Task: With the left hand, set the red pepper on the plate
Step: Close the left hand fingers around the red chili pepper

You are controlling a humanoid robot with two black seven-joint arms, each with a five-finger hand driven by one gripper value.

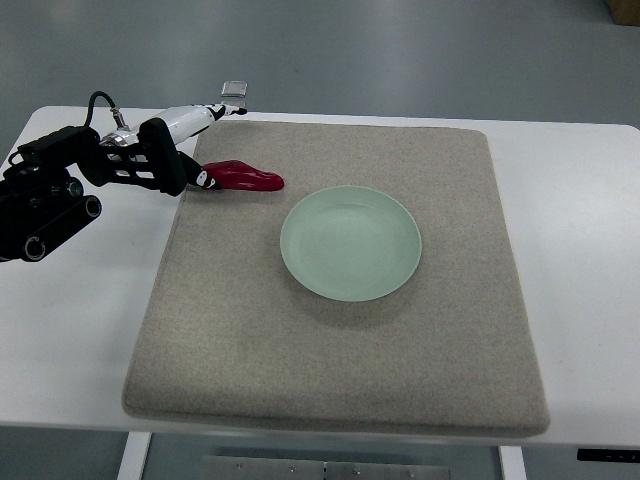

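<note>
A dark red pepper (248,178) lies on the grey felt mat (340,360), near the mat's far left corner, pointing right. My left hand (197,158) comes in from the left edge and sits at the pepper's left end. Its dark lower fingers (187,178) reach down to the pepper's stem end, and a white finger (195,117) stretches away toward the table's back edge. The fingers look spread, not closed around the pepper. A pale green plate (350,243) rests empty on the middle of the mat, to the right of and nearer than the pepper. My right hand does not show.
The mat covers most of a white table (580,250). A small grey rectangular object (234,89) sits at the table's back edge, just beyond the hand. My left forearm (45,205) lies over the table's left side.
</note>
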